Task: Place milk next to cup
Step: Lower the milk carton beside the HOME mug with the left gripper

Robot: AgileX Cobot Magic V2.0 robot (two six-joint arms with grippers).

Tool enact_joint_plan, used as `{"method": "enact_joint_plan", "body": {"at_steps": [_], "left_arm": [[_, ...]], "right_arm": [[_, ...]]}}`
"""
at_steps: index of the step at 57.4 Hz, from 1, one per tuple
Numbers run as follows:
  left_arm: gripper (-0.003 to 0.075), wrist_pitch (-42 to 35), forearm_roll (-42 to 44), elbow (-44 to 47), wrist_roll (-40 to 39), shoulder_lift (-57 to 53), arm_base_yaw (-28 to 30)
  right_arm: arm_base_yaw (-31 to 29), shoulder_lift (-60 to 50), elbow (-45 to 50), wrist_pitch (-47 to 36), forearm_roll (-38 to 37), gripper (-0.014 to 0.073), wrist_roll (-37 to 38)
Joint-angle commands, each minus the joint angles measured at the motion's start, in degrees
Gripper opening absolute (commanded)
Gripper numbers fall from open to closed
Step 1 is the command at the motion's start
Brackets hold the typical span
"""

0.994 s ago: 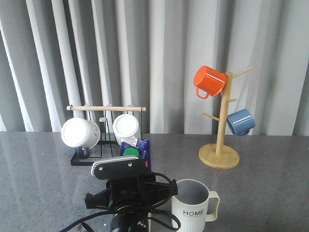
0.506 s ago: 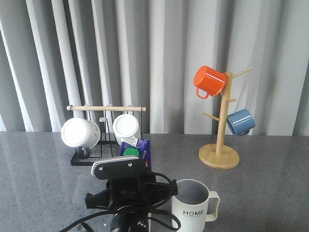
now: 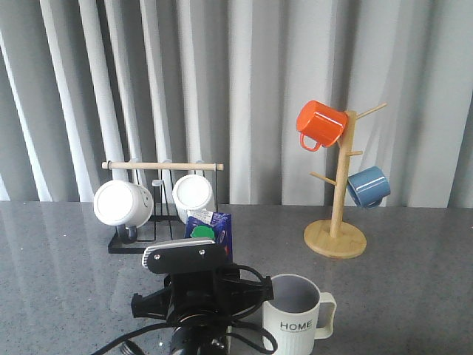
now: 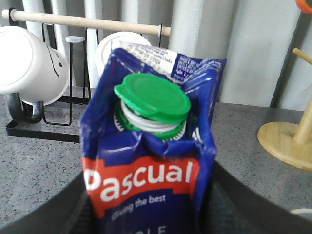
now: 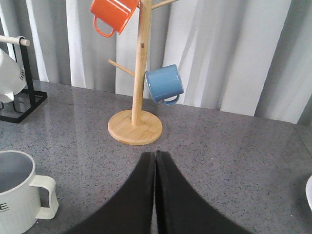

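left hand (image 4: pixel 151 214) grasps milk (image 4: pixel 151 146) | cup (image 3: pixel 294 316) seemingly empty | right hand (image 5: pixel 156 195) clenched

1. A staged tabletop test setup, with a kitchen theme.
2. Plain grey-white curtain (image 3: pixel 259 89) backdrop.
3. Speckled grey table (image 3: pixel 414 296).
4. Wooden mug tree (image 3: pixel 336 214) and black mug rack (image 3: pixel 148 222) as props.

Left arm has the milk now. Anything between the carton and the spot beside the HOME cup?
Nothing visible does. The milk sits in the left gripper just left of the cup. The black mug rack stands behind, the wooden mug tree off to the right. The arm hides the tabletop right under the carton.
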Motion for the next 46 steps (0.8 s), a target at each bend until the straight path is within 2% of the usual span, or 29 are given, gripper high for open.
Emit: {"method": "enact_joint_plan", "body": {"at_steps": [1,14,21,25,38,46], "left_arm": [[0.0218,-2.2,2.9,-1.5,0.8,-1.9,-0.2],[0.0572,-3.7,3.1,-1.5,0.8,-1.9,-0.2],[0.0704,-3.7,3.0,-1.5,0.8,-1.9,-0.2],[0.0734,-3.7,3.0,-1.5,0.8,-1.9,-0.3],[0.0704,-3.4,3.3,-1.5,1.2,-4.0,-0.3],[0.0695,-3.1,5.8,-1.5,4.7,-7.1,-0.3]], "right_arm": [[-0.4,-0.5,-2.1,-2.8,0.7,-0.0009,-0.6],[-0.4,-0.5,-2.1,-2.9,0.7,-0.0009,-0.6],[-0.4,-0.5,-2.1,-2.9,0.7,-0.0009,-0.6],[-0.4,-0.5,-2.1,-2.9,0.7,-0.0009,-0.6],[-0.4,-0.5,-2.1,-2.9,0.7,-0.0009,-0.6],[-0.4,-0.5,-2.1,-2.9,0.7,-0.0009,-0.6]]}}
